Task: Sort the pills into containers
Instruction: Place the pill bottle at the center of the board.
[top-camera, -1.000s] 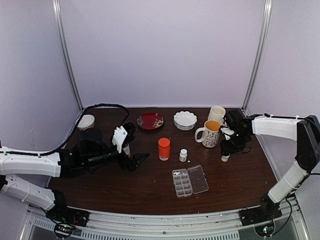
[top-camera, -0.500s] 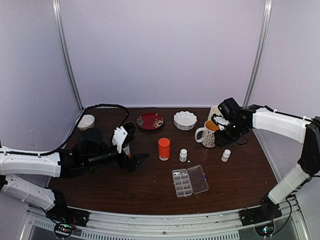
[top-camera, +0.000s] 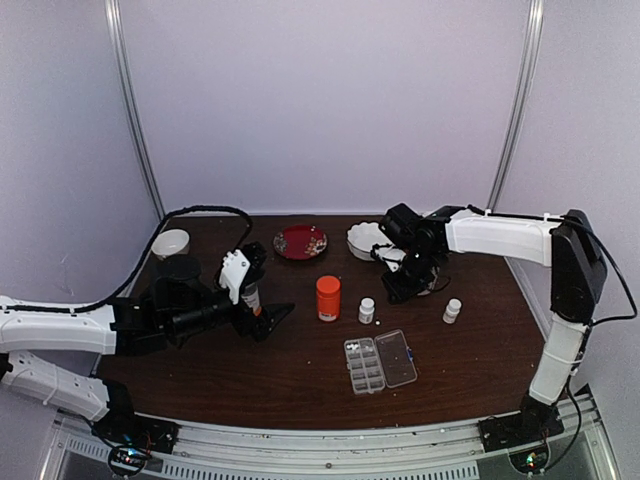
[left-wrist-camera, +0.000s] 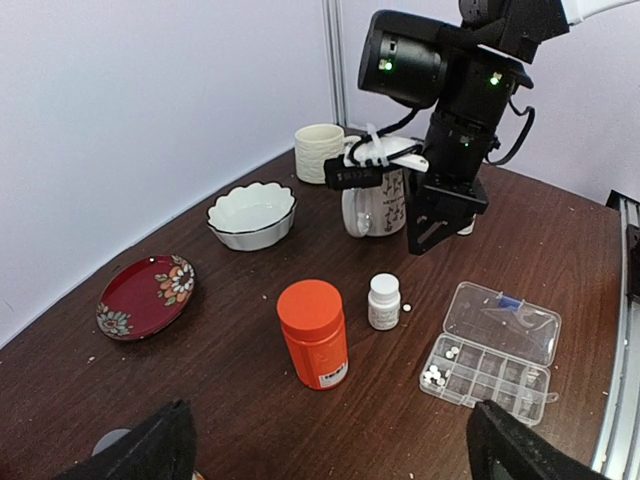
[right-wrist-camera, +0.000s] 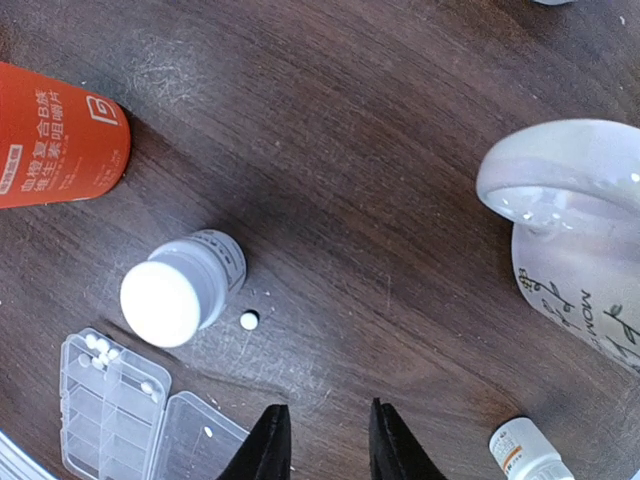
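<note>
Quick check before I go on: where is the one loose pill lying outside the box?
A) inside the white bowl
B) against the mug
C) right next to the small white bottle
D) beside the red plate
C: the loose pill lies on the table just beside the small white bottle, short of the pill box.

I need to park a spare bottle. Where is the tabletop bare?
Bare wood: in front of the orange plastic bottle, left of the clear plastic pill box; also the near right corner, right of that box. Crowded: the far middle, with the white scalloped bowl, patterned mug and right gripper.
</note>
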